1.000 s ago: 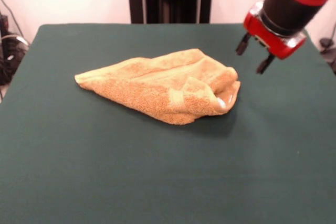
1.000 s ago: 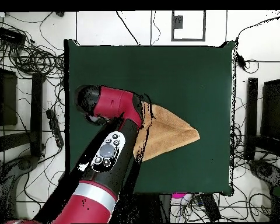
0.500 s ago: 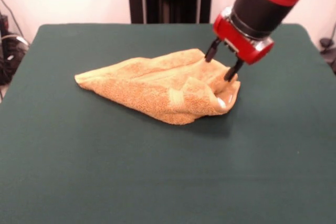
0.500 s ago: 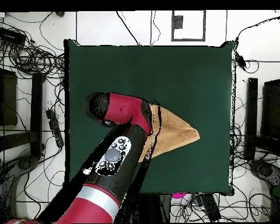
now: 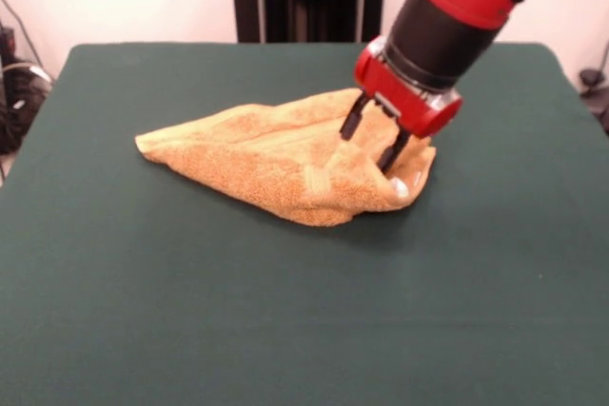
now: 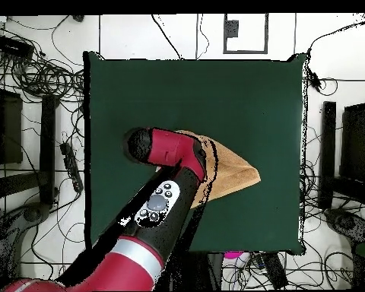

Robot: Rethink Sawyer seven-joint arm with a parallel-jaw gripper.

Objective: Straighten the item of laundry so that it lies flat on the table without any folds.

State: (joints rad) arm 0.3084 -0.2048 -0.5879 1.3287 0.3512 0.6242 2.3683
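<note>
While my arm is reaching down from the far side of the table (image 5: pixel 114 330), my gripper (image 5: pixel 370 141) is hanging directly over the right-hand part of the towel (image 5: pixel 276 159) as the front view shows it. My two dark fingers (image 5: pixel 350 124) are standing apart, with a clear gap between them, and their tips are dipping to the raised folds of the cloth; whether they are actually pressing into the terry or sitting just above it, I cannot tell. Nothing is caught between them.

That orange-tan towel is lying crumpled a little beyond the middle of the dark green top, well apart from every edge. It is bunching into a rough wedge: one long tapering corner is pointing to the left of the front view, while the thicker, folded mass is piling up on the right, under my wrist. A flat woven band (image 5: pixel 318 179) is showing on the near face of that mass, and a small white label (image 5: pixel 403 186) is peeking out at its right end, just beside my nearer finger.

From overhead, my red and black arm (image 6: pixel 159 213) is crossing the table from the bottom edge and covering much of the towel (image 6: pixel 235 173), so only its pointed right-hand part is showing there, and my fingers are hidden beneath my own wrist.
</note>
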